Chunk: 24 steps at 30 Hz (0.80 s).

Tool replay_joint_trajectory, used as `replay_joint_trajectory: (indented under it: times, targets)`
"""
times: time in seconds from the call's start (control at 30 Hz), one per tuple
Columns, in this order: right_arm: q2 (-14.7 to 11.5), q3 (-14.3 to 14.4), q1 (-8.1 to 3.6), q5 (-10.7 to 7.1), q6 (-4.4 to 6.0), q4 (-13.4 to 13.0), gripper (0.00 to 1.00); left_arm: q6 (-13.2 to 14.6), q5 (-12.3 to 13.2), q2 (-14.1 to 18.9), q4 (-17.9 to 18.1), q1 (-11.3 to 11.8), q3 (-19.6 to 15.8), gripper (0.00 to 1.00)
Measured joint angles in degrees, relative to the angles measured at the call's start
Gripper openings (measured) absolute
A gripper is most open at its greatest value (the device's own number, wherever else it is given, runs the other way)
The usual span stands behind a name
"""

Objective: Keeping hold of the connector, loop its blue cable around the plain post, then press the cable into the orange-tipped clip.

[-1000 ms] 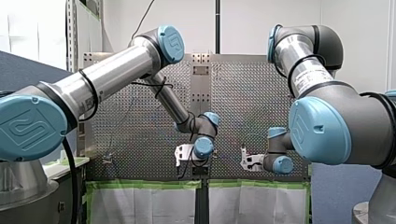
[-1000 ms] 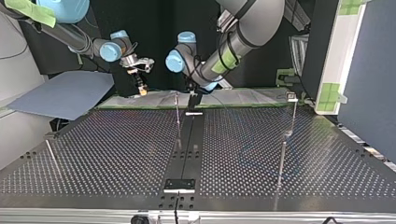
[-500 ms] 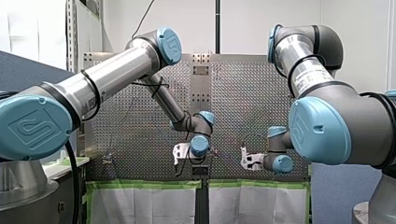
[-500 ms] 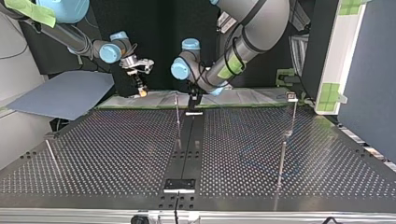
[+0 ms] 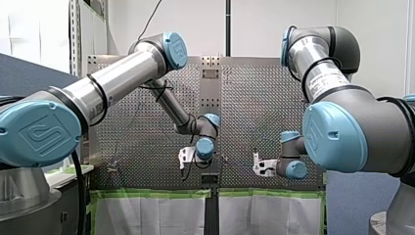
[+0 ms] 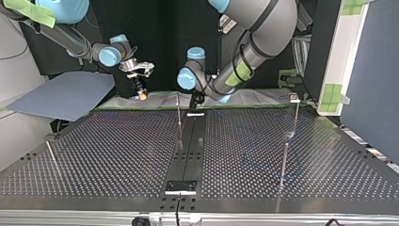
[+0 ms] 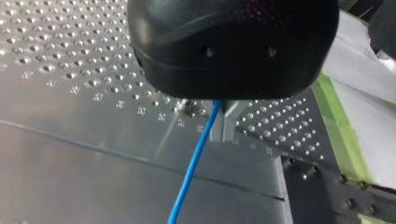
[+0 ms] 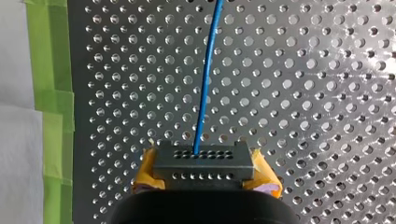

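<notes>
In the right wrist view my right gripper (image 8: 203, 179) is shut on a dark grey connector (image 8: 203, 162) held between yellow pads (image 8: 145, 173). A blue cable (image 8: 204, 79) leaves the connector and runs ahead over the perforated plate. In the top view this gripper (image 6: 141, 93) hangs at the far left edge of the table. My left gripper (image 6: 195, 100), black, is at the far middle, beside a thin plain post (image 6: 179, 115). In the left wrist view the blue cable (image 7: 194, 163) comes out between its fingers (image 7: 223, 126), so it is shut on the cable. I cannot make out an orange tip on any clip.
More thin posts stand at the top view's right (image 6: 295, 113) (image 6: 283, 162) and near left (image 6: 51, 156); the far right one carries a small block. A dark rail (image 6: 188, 150) runs down the table's middle. Green tape (image 8: 46, 70) edges the plate.
My left arm's wrist has swung toward the front view's left and a little up, with its fingertips staying by the plain post. My right gripper has barely moved.
</notes>
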Motion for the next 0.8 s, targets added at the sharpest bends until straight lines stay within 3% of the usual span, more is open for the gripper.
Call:
replay_joint_trajectory:
  times: [0.53, 0.8]
  targets:
    - [0.02, -3.37, -0.69, -0.12, 0.12, 1.37, 0.00, -0.20, 4.28, 0.00, -0.79, 3.19, 3.04, 0.00]
    - [0.01, -5.46, -0.94, -0.25, 0.20, 2.35, 0.00, -0.33, 4.75, 0.00, -0.88, 4.05, 4.13, 0.00]
